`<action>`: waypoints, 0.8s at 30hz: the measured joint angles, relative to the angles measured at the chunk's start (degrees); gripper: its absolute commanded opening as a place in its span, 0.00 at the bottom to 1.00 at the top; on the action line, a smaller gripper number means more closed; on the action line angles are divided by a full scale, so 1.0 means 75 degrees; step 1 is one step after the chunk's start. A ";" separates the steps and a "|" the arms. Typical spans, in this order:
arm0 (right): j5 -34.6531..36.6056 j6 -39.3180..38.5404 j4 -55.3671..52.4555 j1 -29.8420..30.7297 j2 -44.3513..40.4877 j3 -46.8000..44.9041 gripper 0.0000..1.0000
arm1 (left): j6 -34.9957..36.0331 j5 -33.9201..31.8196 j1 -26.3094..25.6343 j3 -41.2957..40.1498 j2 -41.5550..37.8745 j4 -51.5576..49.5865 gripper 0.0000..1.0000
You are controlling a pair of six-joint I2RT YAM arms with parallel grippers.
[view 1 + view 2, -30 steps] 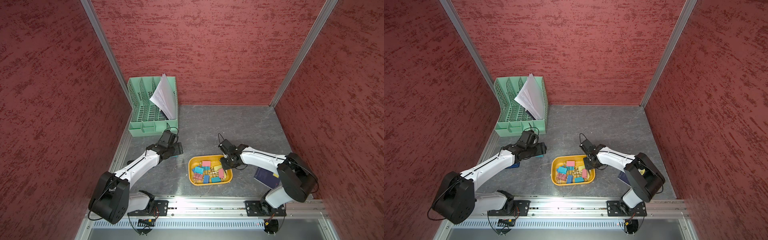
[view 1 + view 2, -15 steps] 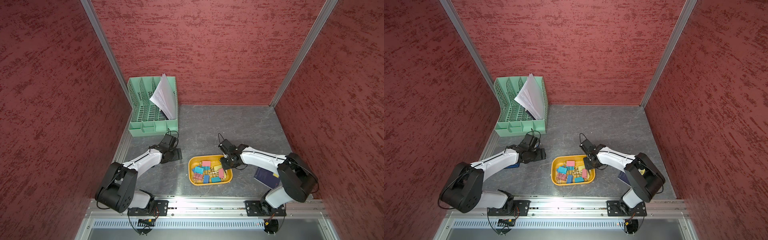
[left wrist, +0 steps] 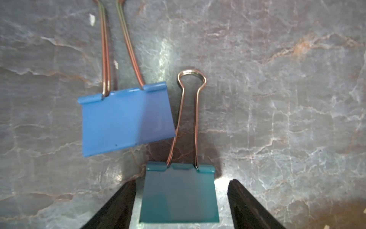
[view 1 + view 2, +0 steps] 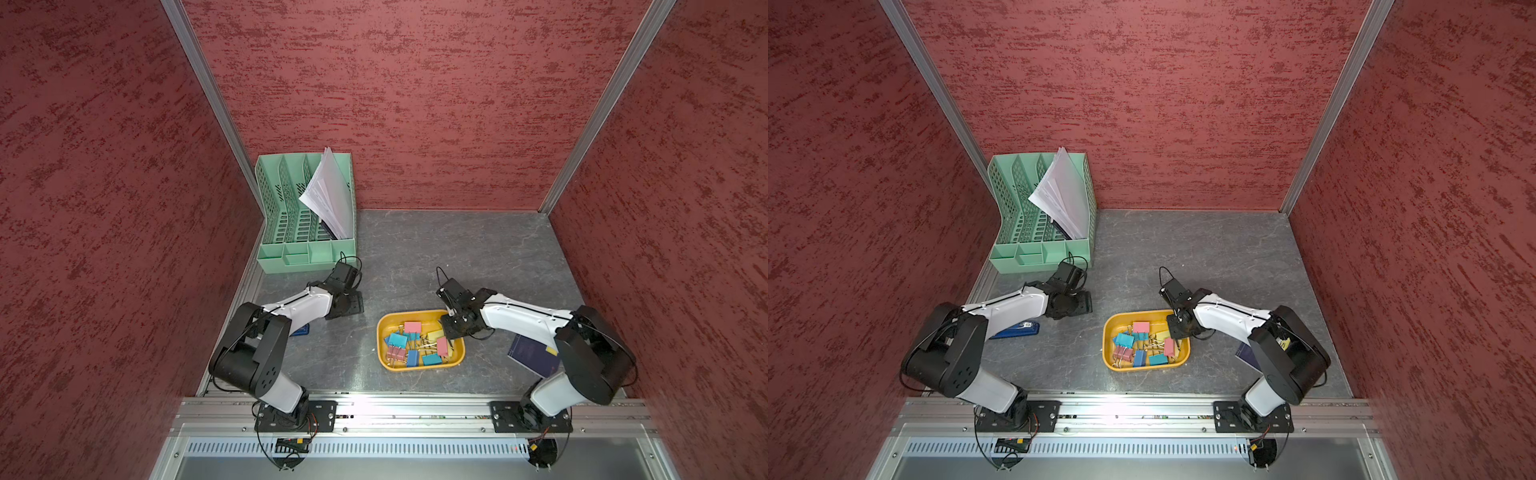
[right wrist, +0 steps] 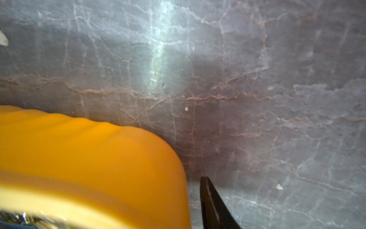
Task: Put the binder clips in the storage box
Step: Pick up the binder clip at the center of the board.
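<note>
Left pincer [image 3: 182,182] open astride teal clip [image 3: 178,196], holding nothing | I'd centre it, squeeze the body, spare the blue clip [image 3: 124,119] beside | right pincer [image 4: 452,330] at box [image 4: 379,340] corner, grip unclear

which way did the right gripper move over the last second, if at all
No. The right gripper sits at the same far right corner of the storage box as before.
</note>
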 measured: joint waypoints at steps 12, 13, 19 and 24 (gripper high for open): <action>0.0000 0.0003 0.0000 0.0000 0.0000 0.0000 0.34 | 0.0038 -0.0093 -0.0254 0.0009 -0.0119 -0.0152 0.46; 0.0000 0.0003 0.0000 0.0000 0.0000 0.0000 0.34 | 0.0041 -0.0096 -0.0315 0.0015 -0.0224 -0.0245 0.46; 0.0000 0.0003 0.0000 0.0000 0.0000 0.0000 0.34 | 0.0035 -0.0332 -0.0880 0.0615 -0.1256 -0.1145 0.46; 0.0000 0.0003 0.0000 0.0000 0.0000 0.0000 0.34 | -0.0052 -0.0592 -0.2028 0.1789 -0.1915 -0.1792 0.46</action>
